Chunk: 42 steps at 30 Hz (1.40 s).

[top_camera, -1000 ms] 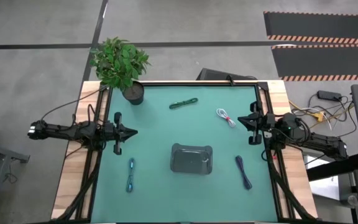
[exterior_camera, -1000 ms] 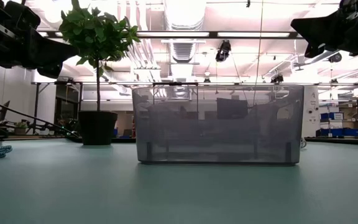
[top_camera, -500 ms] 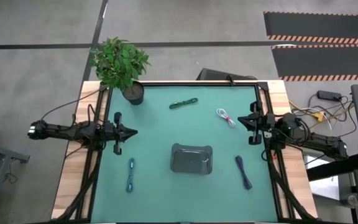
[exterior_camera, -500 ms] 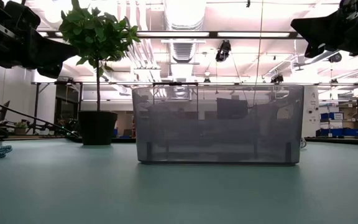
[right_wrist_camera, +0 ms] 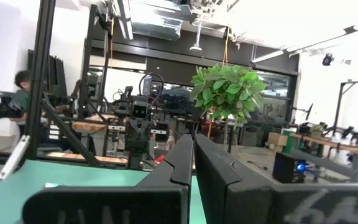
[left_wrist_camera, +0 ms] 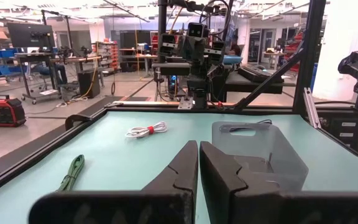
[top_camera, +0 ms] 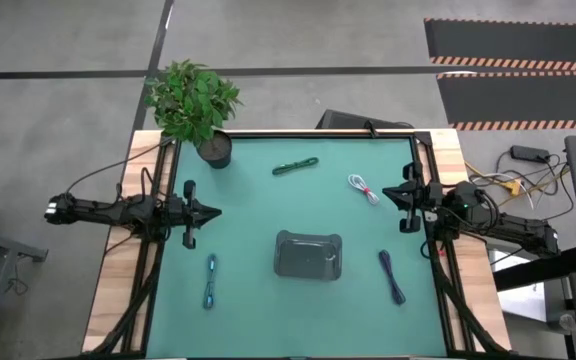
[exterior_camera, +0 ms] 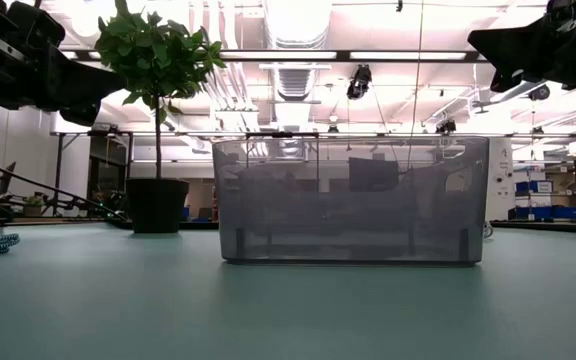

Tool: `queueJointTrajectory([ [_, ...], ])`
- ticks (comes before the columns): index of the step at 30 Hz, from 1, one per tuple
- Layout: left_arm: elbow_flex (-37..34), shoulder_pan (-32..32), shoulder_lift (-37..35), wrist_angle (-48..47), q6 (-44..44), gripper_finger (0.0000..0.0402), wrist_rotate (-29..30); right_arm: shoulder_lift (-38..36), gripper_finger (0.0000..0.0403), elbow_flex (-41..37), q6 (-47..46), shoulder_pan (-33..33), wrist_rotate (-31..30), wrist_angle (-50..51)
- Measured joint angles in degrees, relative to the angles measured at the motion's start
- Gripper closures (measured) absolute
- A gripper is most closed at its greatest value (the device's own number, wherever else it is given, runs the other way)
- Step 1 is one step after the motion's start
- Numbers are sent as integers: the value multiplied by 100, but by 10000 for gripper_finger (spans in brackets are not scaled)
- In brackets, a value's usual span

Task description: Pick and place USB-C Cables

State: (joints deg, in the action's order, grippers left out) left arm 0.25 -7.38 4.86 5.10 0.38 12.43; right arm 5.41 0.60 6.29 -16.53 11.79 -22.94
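Workshop racks and benches fill the room beyond the green tabletop (top_camera: 268,290), and nothing on it has been picked yet. I see my left end effector (top_camera: 211,211) hanging over the left edge with its fingers pressed together, holding nothing; the left wrist view confirms the tips meet. My right end effector (top_camera: 390,194) is at the right edge, likewise pressed together and empty.

Outward from the left one, the light blue cable (top_camera: 209,280) lies nearest, on the near-left of the mat. The white-and-red cable (top_camera: 364,187) lies just beside the right end effector, with the dark navy cable (top_camera: 392,276) closer to the front on that side. The green cable (top_camera: 295,166) is at the far edge, near the potted plant (top_camera: 192,103). All four are apart from the grey tray (top_camera: 309,254) in the middle.

I judge these bundles light, soft and floppy, lying low on the mat. I would pinch across the middle, at the tie where one shows, so the loops stay together.
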Motion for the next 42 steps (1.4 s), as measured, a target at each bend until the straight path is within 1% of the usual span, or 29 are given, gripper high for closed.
queueJointTrajectory([
  [2, -2, -2, 0, 29, -4, 401, -2, -1, 394, 0, 201, 0, 0, 0],
  [4, -1, -11, 5, 261, -83, 401, -174, 0, 394, 0, 84, 2, 8, 3],
  [7, -2, -17, 39, 674, -395, 401, -643, 0, 394, 0, -629, 2, -23, -63],
  [9, -1, -13, 53, 1157, -763, 401, -654, 0, 394, 0, -1085, 2, -308, -321],
  [10, -2, -13, 75, 1424, -995, 401, -654, -11, 394, 0, -1530, 2, -441, -407],
  [12, -2, -13, 149, 2059, -1329, 401, -654, 17, 394, 0, -2032, 0, -501, -549],
  [16, -2, -17, 382, 3178, -1341, 401, -639, 140, 394, 0, -2128, 2, -595, -872],
  [17, -2, -17, 465, 3387, -1321, 401, -476, 199, 394, 0, -2088, 0, -600, -1061],
  [19, -2, -15, 651, 3743, -1363, 401, 81, 341, 394, 0, -1972, 2, -597, -1461],
  [21, -2, -11, 886, 3937, -1390, 401, 321, 547, 394, 0, -1917, 2, -596, -1875],
  [24, 42, -13, 1289, 4200, -1166, 401, 322, 904, 394, 26, -1792, 2, -616, -2292],
  [30, 510, -13, 2189, 4285, -1203, 401, 98, 1722, 394, 529, -1574, 3, -861, -2236],
  [33, 808, -13, 2656, 4320, -1202, 401, 94, 2108, 394, 907, -1602, 0, -908, -1968],
  [35, 1004, -13, 2952, 4316, -1205, 401, 94, 2306, 394, 1239, -1706, 0, -905, -1544],
  [39, 1345, -13, 3442, 4285, -1187, 401, 90, 2706, 394, 2054, -1874, 0, -1036, -177],
  [42, 1579, -11, 3761, 4012, -897, 401, 144, 3030, 394, 2737, -1893, 1, -1158, 1085],
])
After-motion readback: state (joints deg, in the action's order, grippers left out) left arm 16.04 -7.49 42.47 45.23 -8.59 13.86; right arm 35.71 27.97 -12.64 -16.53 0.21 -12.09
